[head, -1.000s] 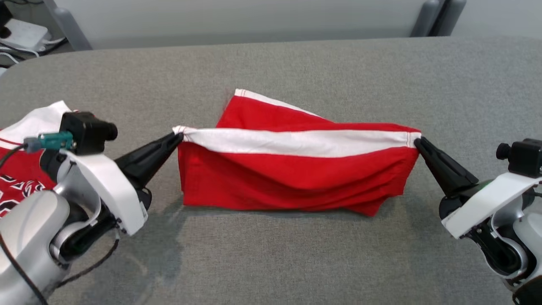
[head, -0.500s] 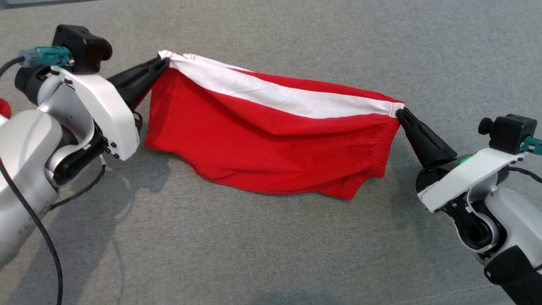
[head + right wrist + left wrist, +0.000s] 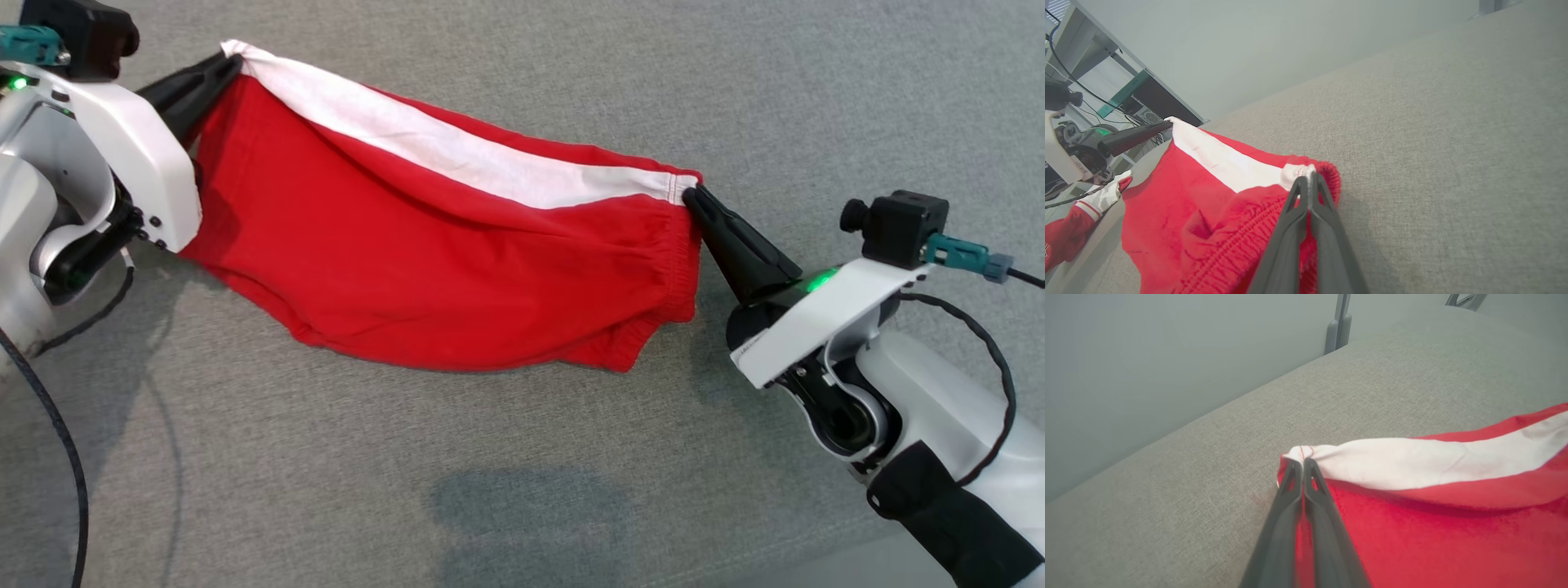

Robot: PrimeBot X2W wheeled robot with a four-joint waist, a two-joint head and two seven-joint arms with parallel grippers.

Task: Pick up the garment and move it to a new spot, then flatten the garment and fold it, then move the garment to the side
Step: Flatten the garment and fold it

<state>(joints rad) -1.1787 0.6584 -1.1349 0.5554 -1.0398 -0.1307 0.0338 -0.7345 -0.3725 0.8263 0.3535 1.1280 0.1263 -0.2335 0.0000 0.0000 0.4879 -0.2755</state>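
The garment (image 3: 424, 253) is a pair of red shorts with a white side stripe, stretched between both grippers and hanging with its lower edge just above or on the grey table. My left gripper (image 3: 224, 65) is shut on the stripe's left corner at the upper left of the head view. My right gripper (image 3: 692, 196) is shut on the stripe's right corner by the elastic waistband. The left wrist view shows its fingers pinching the white corner (image 3: 1303, 459). The right wrist view shows the same pinch at the waistband end (image 3: 1310, 177), with the left gripper (image 3: 1167, 124) beyond.
The grey fabric-covered table (image 3: 522, 474) spreads under everything. Another red and white garment (image 3: 1073, 228) lies at the table's far left edge in the right wrist view. Shelving and cables (image 3: 1106, 94) stand beyond that edge. A pale wall runs behind the table.
The head camera has tilted down and shifted, so the whole scene slid up and left. Both grippers have lowered the garment, which now hangs stretched and slanted between them.
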